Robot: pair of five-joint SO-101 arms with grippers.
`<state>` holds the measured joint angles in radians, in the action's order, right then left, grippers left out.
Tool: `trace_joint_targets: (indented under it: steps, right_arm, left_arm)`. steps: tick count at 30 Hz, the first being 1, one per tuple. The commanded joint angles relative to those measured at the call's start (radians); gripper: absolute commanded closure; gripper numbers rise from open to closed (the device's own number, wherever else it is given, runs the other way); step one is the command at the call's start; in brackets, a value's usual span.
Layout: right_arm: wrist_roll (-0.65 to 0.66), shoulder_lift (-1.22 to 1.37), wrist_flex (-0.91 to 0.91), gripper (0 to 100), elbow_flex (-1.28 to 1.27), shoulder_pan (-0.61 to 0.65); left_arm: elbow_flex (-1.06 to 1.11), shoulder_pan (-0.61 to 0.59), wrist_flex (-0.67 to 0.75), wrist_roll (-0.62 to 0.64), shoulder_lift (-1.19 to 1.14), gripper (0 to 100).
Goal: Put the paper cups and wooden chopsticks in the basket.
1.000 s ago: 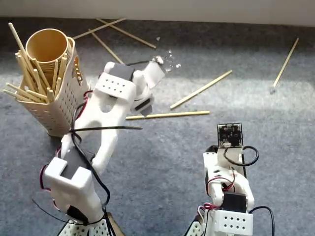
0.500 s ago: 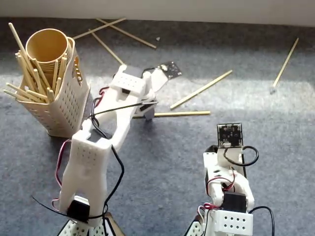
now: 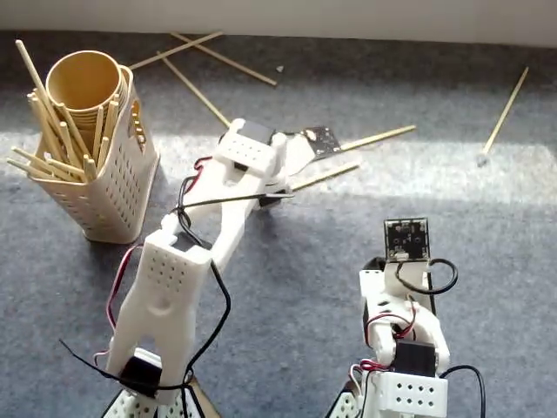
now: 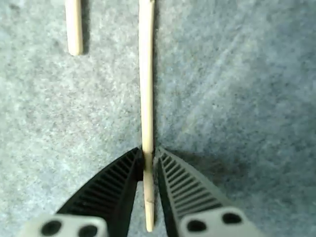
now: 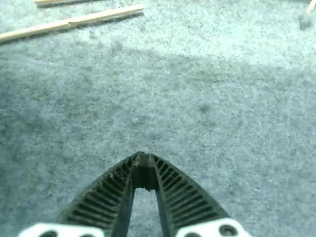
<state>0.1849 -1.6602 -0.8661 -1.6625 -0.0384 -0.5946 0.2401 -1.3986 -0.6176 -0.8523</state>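
My left gripper (image 4: 146, 159) is shut on one end of a wooden chopstick (image 4: 146, 94) that lies on the grey carpet. From above, the left arm stretches to mid-table, its gripper (image 3: 277, 193) at the near end of that chopstick (image 3: 329, 174). A second chopstick (image 3: 380, 138) (image 4: 74, 24) lies just beyond it. The white perforated basket (image 3: 109, 187) stands at the far left, holding stacked paper cups (image 3: 83, 80) and several chopsticks. My right gripper (image 5: 143, 170) is shut on nothing, low over bare carpet at the near right.
Three loose chopsticks (image 3: 196, 90) lie along the far edge near the basket. One more chopstick (image 3: 505, 109) lies at the far right. The right arm (image 3: 405, 331) sits folded at the near edge. Open carpet lies between the arms.
The left arm has lowered its gripper to the carpet. The chopstick that lay level is now angled with one end in the left gripper; the one beyond it has shifted. The right arm stayed still.
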Motion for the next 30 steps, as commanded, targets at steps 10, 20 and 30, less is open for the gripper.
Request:
trace_joint_targets:
  steps: [10, 20, 30]
  right_arm:
    - [-0.002, -0.012, 0.021, 98.9, 0.008, -0.002]
    - [-0.002, -0.012, 0.021, 98.9, 0.008, -0.002]
    - [-0.002, -0.012, 0.021, 98.9, 0.008, -0.002]
  left_arm:
    - [-0.127, -0.119, -0.198, 0.044, 0.490, 100]
    - [-0.229, -0.358, -0.201, 0.227, 0.947, 100]
    - [-0.018, -0.421, -0.189, 0.385, 1.392, 100]
